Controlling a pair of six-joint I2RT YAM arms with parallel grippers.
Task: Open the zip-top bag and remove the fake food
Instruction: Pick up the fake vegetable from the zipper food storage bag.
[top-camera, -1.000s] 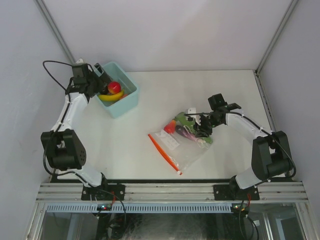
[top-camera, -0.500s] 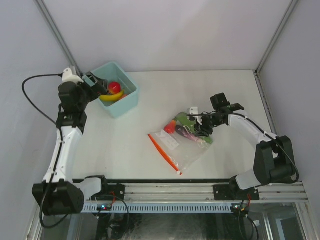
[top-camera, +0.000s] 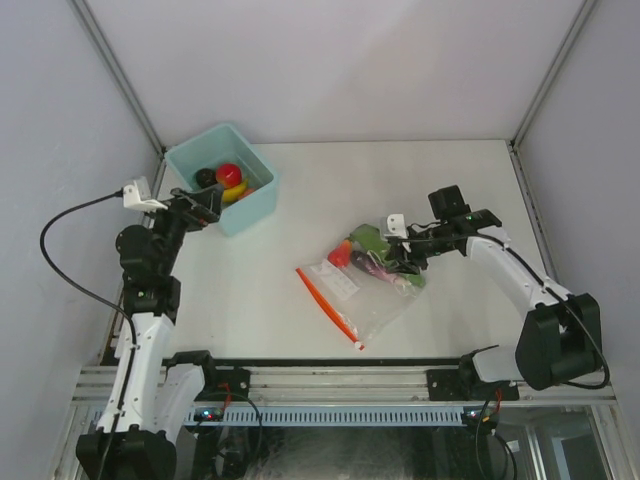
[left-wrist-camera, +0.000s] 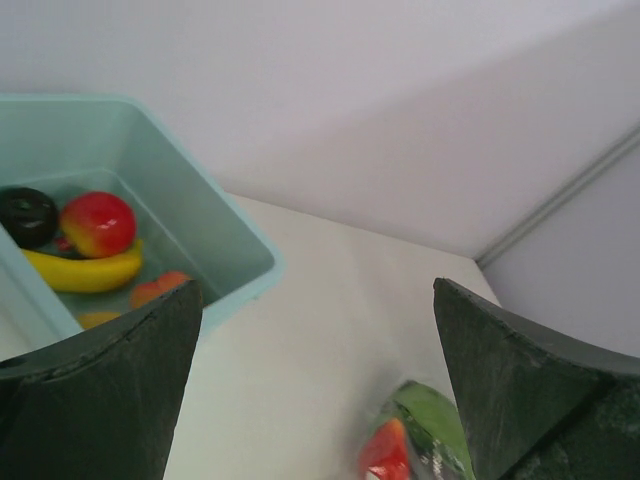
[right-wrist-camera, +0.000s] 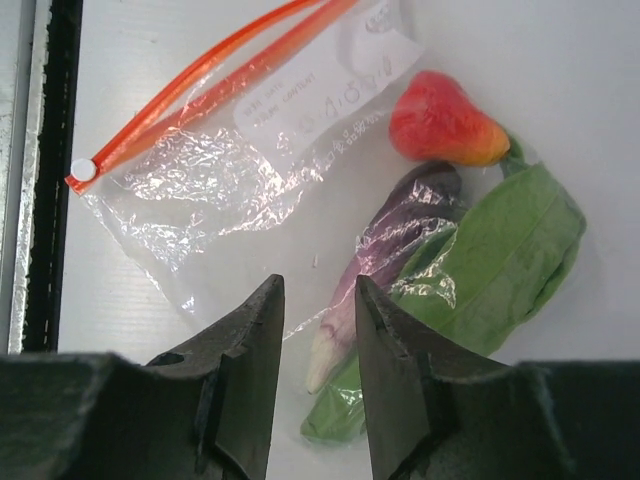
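The clear zip-top bag (top-camera: 368, 293) (right-wrist-camera: 215, 175) lies flat mid-table, its orange-red zip strip (top-camera: 327, 303) (right-wrist-camera: 200, 75) toward the near left. Fake food sits at its far end: a red piece (right-wrist-camera: 445, 125), a purple eggplant (right-wrist-camera: 400, 225) and a green leaf (right-wrist-camera: 505, 250). My right gripper (top-camera: 406, 257) (right-wrist-camera: 318, 300) hovers over that end, jaws a narrow gap apart with nothing between them. My left gripper (top-camera: 198, 207) (left-wrist-camera: 318, 400) stands wide open and empty, just in front of the bin. More fake food lies in the bin: red apple (left-wrist-camera: 98, 224), yellow banana (left-wrist-camera: 85, 272), dark round piece (left-wrist-camera: 28, 215).
The light teal bin (top-camera: 255, 205) (left-wrist-camera: 215, 245) stands at the far left of the white table. Side walls close in left and right. A metal rail (top-camera: 340, 382) runs along the near edge.
My left arm has risen at the bin's edge, empty. My right gripper has risen slightly over the bag. The bag has not moved.
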